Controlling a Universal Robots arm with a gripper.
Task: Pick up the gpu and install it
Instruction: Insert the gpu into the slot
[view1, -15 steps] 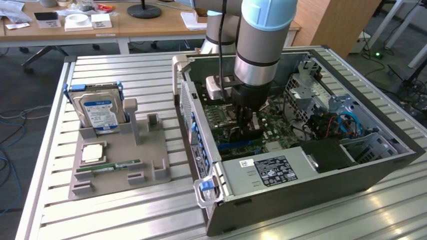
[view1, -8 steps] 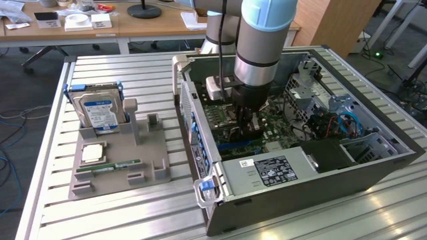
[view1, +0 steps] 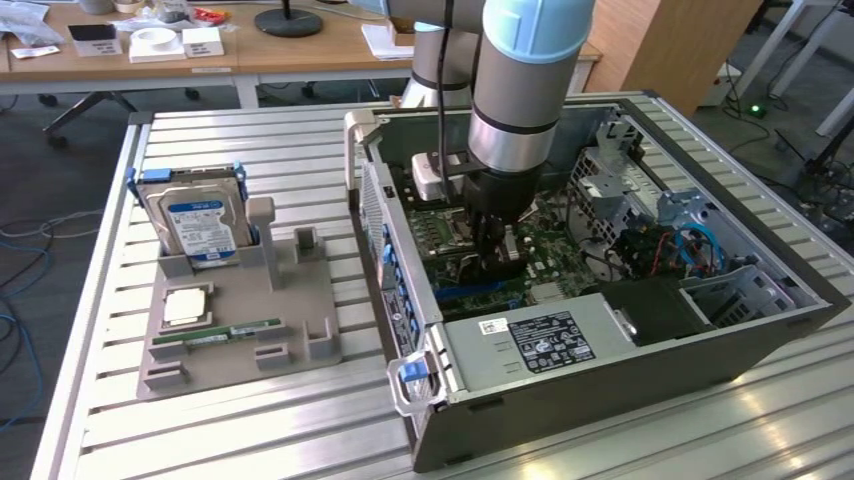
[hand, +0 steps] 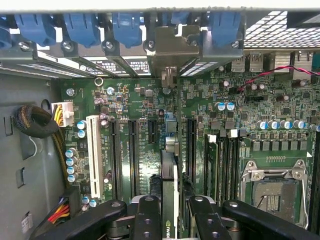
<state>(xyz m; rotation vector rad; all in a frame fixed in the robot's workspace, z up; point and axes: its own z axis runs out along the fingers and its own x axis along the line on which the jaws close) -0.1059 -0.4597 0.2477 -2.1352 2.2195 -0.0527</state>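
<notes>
While the arm is reaching down into the open computer case (view1: 627, 385), the gripper (hand: 172, 210) is clamping the gpu (hand: 169, 175) edge-on between its black fingers (hand: 147, 217). Card is standing upright over the motherboard (hand: 145, 105), running in line with the long black slots; contact with a slot cannot be told. Blue latches (hand: 125, 25) are lining the rear wall beyond. Off to the exterior view's left, a grey tray (view1: 314, 330) is holding a hard drive (view1: 200, 215) and a memory stick (view1: 220, 332).
</notes>
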